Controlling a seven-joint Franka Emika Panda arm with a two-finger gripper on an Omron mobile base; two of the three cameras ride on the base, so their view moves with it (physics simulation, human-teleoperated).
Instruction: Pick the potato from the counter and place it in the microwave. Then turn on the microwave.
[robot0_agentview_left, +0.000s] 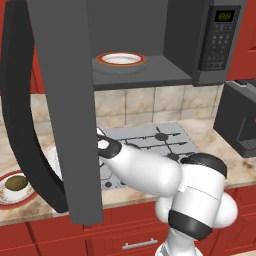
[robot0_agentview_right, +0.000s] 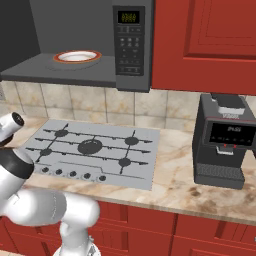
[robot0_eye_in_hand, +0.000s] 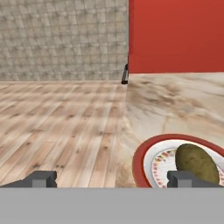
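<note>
one potato (robot0_eye_in_hand: 197, 162), olive-brown and oval, lies on a white red-rimmed plate (robot0_eye_in_hand: 148, 153) at the lower right of the hand view; in the left base view the same potato (robot0_agentview_left: 16, 183) and plate (robot0_agentview_left: 5, 199) sit at the lower left, on the counter (robot0_agentview_left: 30, 207).

one gripper (robot0_eye_in_hand: 111, 179), its two dark fingertips (robot0_eye_in_hand: 41, 178) set wide apart and holding nothing, at the bottom of the hand view; the right tip stands just in front of the potato. whether it touches it cannot be told.

one counter, beige marbled stone over red cabinets (robot0_agentview_right: 145, 225), running across the lower half of both base views; in the hand view its edge (robot0_eye_in_hand: 175, 105) meets a wooden floor (robot0_eye_in_hand: 57, 127) on the left.

one microwave (robot0_agentview_right: 131, 45), dark grey, at the upper centre of the right base view, with one keypad and one small green display (robot0_agentview_right: 129, 18). its door (robot0_agentview_left: 65, 110) stands swung open, a tall dark slab at the left of the left base view. inside, a second white red-rimmed plate (robot0_agentview_left: 121, 59) rests on the cavity floor.

one grey gas cooktop (robot0_agentview_right: 92, 150) with five burners, centre of the right base view.

one black appliance (robot0_agentview_right: 225, 142) at the right, on the counter.

one white arm (robot0_agentview_left: 150, 172) crossing the lower centre of the left base view toward the left.
</note>
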